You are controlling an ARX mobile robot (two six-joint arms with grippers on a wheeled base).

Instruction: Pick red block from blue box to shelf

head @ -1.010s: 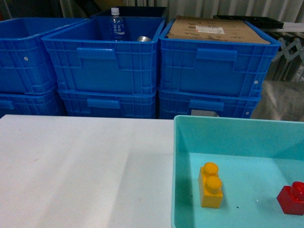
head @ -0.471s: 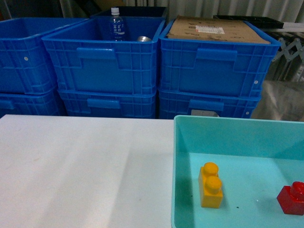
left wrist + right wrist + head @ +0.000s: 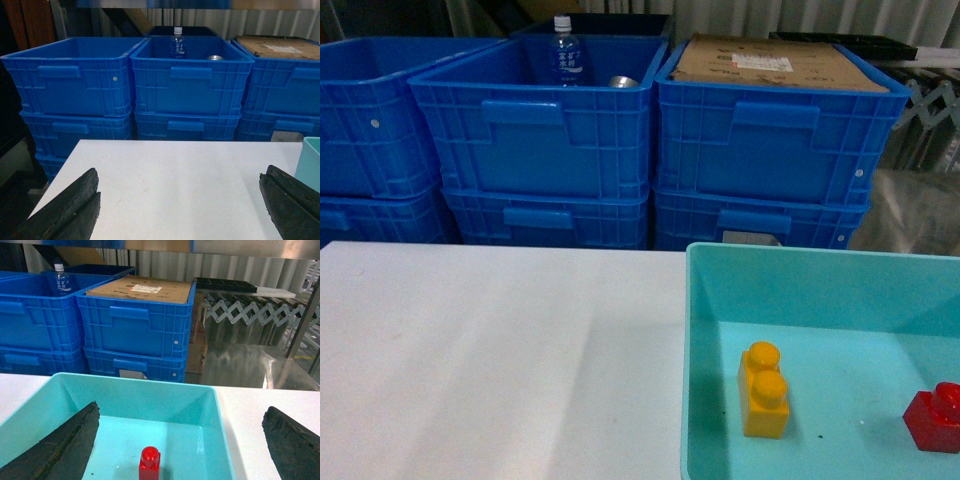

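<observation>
I am looking at the red block [image 3: 149, 464] sitting upright on the floor of the blue box [image 3: 210, 405], stud up, apart from the walls. In the head view it is lying near the right edge of the picture [image 3: 934, 416], well apart from the yellow brick [image 3: 764, 391] that is sharing the box. The block is stubby, so its long axis is running vertical through the stud; I cannot tell which way its side faces are turning.

I am judging this as the very start: nothing is being held, and the reach has not begun. My right end effector [image 3: 180, 460] is hanging spread wide, its fingers framing the box from above with the block between them and lower down. My left end effector [image 3: 180, 210] is spread wide too, over the bare counter [image 3: 500, 350], doing nothing.

The next move is calling for lowering the right arm straight down, centring the fingers on the block's sides below the stud, then closing. I am not seeing the shelf clearly from here, so I will be needing to find it after the lift.
</observation>
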